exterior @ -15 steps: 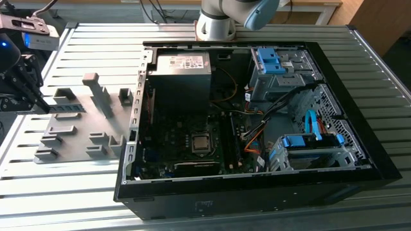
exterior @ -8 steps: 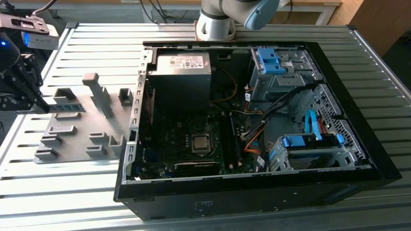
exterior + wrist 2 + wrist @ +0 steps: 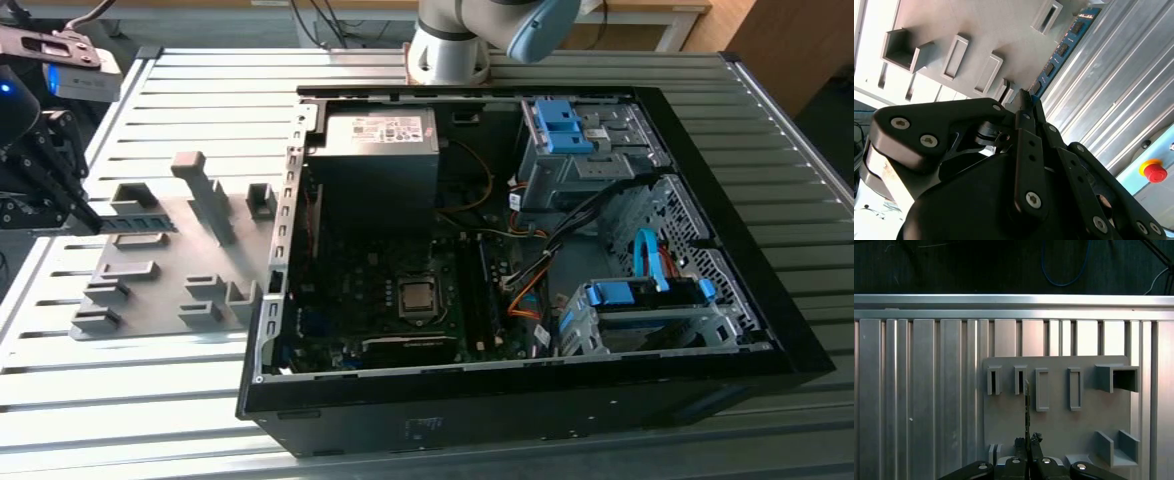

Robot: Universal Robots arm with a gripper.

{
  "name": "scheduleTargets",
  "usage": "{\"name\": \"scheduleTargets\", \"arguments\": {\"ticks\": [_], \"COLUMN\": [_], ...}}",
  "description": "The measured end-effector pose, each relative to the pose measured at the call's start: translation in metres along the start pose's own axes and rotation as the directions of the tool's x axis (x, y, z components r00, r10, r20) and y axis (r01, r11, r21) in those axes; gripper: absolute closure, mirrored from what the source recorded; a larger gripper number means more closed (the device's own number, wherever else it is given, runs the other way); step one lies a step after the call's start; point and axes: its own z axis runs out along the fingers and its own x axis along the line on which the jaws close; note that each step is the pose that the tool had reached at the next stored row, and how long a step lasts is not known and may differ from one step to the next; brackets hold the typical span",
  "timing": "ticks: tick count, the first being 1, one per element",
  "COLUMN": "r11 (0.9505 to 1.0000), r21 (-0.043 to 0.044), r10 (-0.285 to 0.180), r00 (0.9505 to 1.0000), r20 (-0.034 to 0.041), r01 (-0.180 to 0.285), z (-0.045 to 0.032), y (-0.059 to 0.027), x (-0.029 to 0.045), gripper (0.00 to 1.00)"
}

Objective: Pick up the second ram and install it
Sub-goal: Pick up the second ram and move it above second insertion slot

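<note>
Blue-green, long and flat, with a row of small black chips, the second ram [image 3: 1064,47] is a circuit-board stick gripped near its middle by the black two-fingered gripper [image 3: 1024,102]. The gripper is pressed together near the stick's middle, pinching it by its flat faces. The stick's long axis runs across the fingertips, sticking out on both sides of the gripper, so in the first wrist view it appears edge-on as a thin line.

Just beyond the gripper lies a flat grey plastic holder plate [image 3: 1054,435] with raised slotted blocks, resting on the ribbed silver aluminium bench [image 3: 919,390]. The stick hangs clear of the plate.

An open black computer case [image 3: 534,405] stands on the bench well apart from the gripper, past the holder plate, roughly the way one end of the stick points. The stick appears grasped; installation has not begun.
</note>
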Motion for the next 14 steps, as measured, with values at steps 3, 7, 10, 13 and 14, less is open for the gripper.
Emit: {"name": "scheduleTargets", "arguments": {"ticks": [3, 7, 10, 13, 14], "r11": [1.0, 1.0, 1.0, 1.0, 1.0], "r21": [0.0, 0.0, 0.0, 0.0, 0.0], "r10": [0.0, 0.0, 0.0, 0.0, 0.0], "r00": [1.0, 1.0, 1.0, 1.0, 1.0], "r20": [0.0, 0.0, 0.0, 0.0, 0.0], "r01": [0.0, 0.0, 0.0, 0.0, 0.0], "z": [-0.0007, -0.0015, -0.0022, -0.0029, -0.0031], "y": [0.0, 0.0, -0.0001, -0.0001, -0.0001], "x": [0.0, 0.0, 0.0, 0.0, 0.0], "gripper": [0.86, 0.86, 0.86, 0.86, 0.86]}}
